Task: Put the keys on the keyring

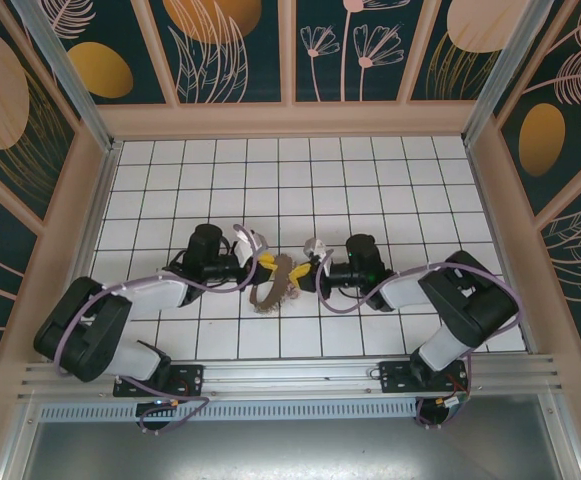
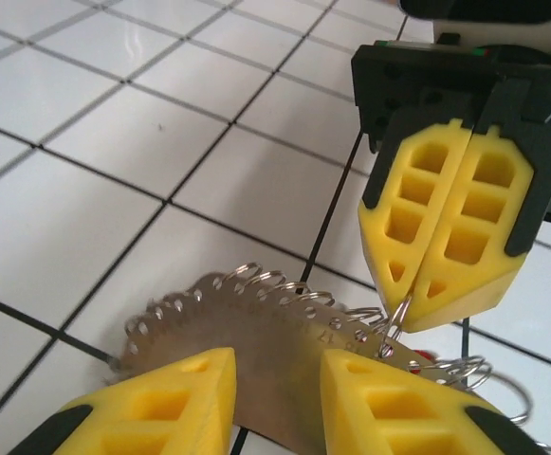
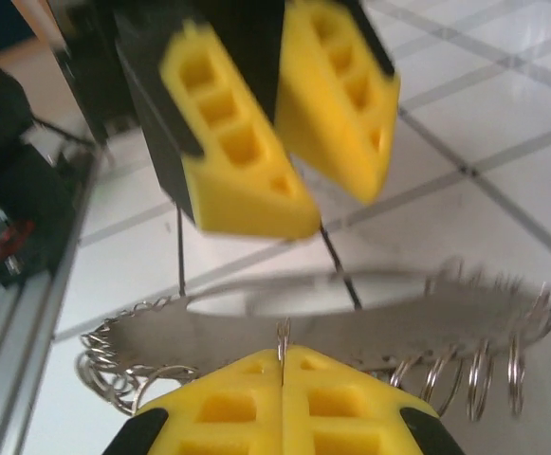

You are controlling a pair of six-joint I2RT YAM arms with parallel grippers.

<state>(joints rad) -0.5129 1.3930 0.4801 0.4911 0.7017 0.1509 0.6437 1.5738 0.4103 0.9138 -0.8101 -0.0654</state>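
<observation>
The keyring (image 1: pixel 270 290), a broad silvery band fringed with small wire rings, hangs tilted between the two arms at the middle of the tiled floor. In the left wrist view the band (image 2: pixel 256 322) spans the gap between my left gripper's (image 2: pixel 277 358) yellow fingers, which are open and no longer hold it. My right gripper (image 2: pixel 403 318) is shut, pinching one small rim ring at its tip. From the right wrist that ring stands up between the closed fingers of the right gripper (image 3: pixel 283 351), with the keyring (image 3: pixel 398 322) behind and the left gripper (image 3: pixel 337 204) above it. Of the keys, a red sliver (image 2: pixel 422 356) shows behind the band.
White tiled floor (image 1: pixel 370 180) stretches to the back wall. Patterned panels wall in the left, right and far sides. An aluminium rail (image 1: pixel 300 375) runs along the near edge by both arm bases. Purple cables (image 1: pixel 220 285) loop beside each wrist.
</observation>
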